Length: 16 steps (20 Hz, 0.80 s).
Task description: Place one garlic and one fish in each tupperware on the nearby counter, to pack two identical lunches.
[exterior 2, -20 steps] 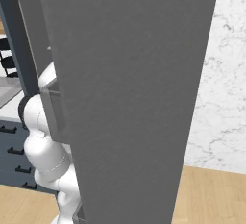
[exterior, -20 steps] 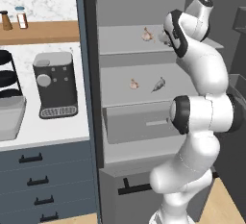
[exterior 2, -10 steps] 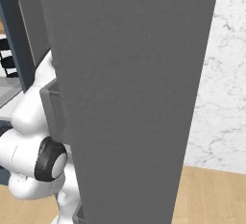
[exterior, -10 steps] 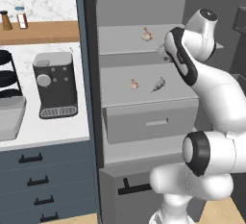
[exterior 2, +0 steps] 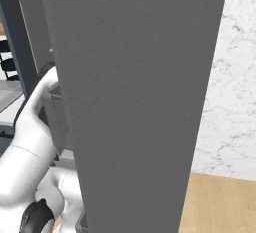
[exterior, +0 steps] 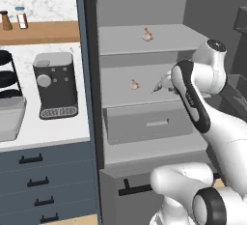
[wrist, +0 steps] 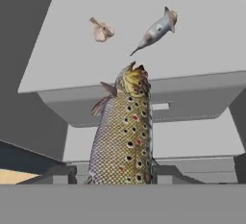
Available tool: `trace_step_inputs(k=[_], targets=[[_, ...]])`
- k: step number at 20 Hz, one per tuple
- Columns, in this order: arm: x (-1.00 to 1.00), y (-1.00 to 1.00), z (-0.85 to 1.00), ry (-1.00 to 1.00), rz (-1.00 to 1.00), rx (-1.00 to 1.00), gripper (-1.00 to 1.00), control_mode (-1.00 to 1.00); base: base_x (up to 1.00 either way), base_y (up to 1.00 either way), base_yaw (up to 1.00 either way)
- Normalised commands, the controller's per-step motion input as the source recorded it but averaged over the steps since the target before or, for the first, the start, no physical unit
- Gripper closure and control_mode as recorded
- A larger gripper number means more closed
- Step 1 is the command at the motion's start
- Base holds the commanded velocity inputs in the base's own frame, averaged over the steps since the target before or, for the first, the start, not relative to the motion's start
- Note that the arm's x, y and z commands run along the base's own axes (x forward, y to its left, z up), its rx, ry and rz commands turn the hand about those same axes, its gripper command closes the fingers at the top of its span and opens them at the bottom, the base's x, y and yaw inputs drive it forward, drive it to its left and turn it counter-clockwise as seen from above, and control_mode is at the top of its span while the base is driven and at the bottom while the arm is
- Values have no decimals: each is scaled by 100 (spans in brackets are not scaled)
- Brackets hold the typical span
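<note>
Hand (wrist: 120,172) pinching scaly, red-spotted golden fish (wrist: 124,136) | smooth grey shelf (wrist: 202,50): lumpy garlic (wrist: 101,30), slender grey fish (wrist: 154,30)

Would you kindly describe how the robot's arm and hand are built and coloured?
The arm is glossy white with rounded, tubular links, a black band along one link and dark rings with grey caps at its joints. No cables are visible, but the black band has small white markings. The hand ends in two small dark grey, blocky fingertips.
</note>
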Motion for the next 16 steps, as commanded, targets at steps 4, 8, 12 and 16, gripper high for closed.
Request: trace_step_inputs(k=[4, 8, 12, 16], targets=[[-90, 0, -10, 5, 0, 3, 100, -100, 0, 0, 0], [-33, 0, 0, -1, 0, 0, 100, 100, -15, 0, 0], [0, 0, 0, 0, 0, 0, 100, 100, 0, 6, 1], [0, 0, 0, 0, 0, 0, 100, 100, 0, 69, 1]])
